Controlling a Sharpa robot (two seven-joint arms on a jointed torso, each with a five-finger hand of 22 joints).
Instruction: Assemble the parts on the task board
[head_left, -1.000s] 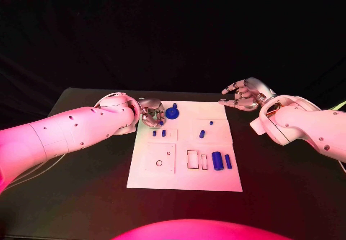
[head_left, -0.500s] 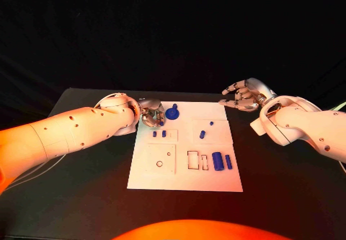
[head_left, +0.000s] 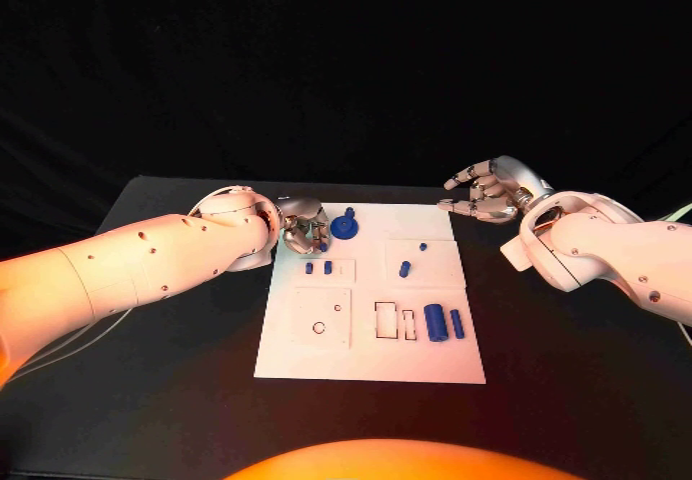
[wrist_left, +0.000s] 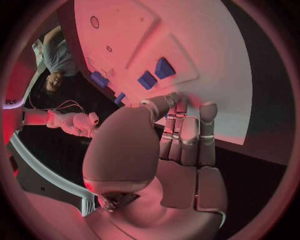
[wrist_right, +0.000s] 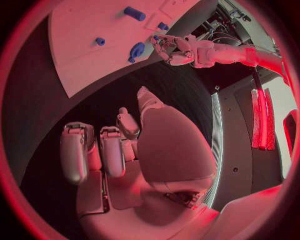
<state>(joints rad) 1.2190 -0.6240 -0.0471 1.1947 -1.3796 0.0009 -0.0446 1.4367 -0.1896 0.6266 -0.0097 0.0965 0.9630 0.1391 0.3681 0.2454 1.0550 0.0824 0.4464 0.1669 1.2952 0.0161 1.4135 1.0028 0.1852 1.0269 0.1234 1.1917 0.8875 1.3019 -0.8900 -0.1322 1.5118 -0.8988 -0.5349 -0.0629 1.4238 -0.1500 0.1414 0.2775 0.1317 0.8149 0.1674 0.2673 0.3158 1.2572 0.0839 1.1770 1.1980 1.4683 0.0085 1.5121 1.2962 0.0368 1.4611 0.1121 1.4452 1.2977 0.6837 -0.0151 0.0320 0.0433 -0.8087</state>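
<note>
Lying flat in the middle of the black table (head_left: 173, 400), the white task board (head_left: 372, 350) carries several blue parts. A round blue part with a stub handle (head_left: 345, 226) sits at the board's far left corner, just beside the fingertips of the left hand (head_left: 302, 227); whether they touch it cannot be told. Two small blue blocks (head_left: 319, 267) stand side by side on the near side of that hand, and the left wrist view shows them just beyond its fingertips (wrist_left: 178, 107). Two further small blue pieces (head_left: 413, 258) lie toward the board's right half, between the two hands, and two upright blue cylinders (head_left: 444, 323) stand near the board's right edge, well apart from either hand. The left hand rests over the board's far left corner with its fingers curled down together toward the surface; a small blue part is held at its fingertips. The right hand (head_left: 493, 190) hovers off the board's far right corner, above the table, with its fingers apart and loosely bent, holding nothing. The right wrist view confirms an empty palm (wrist_right: 125, 165).
</note>
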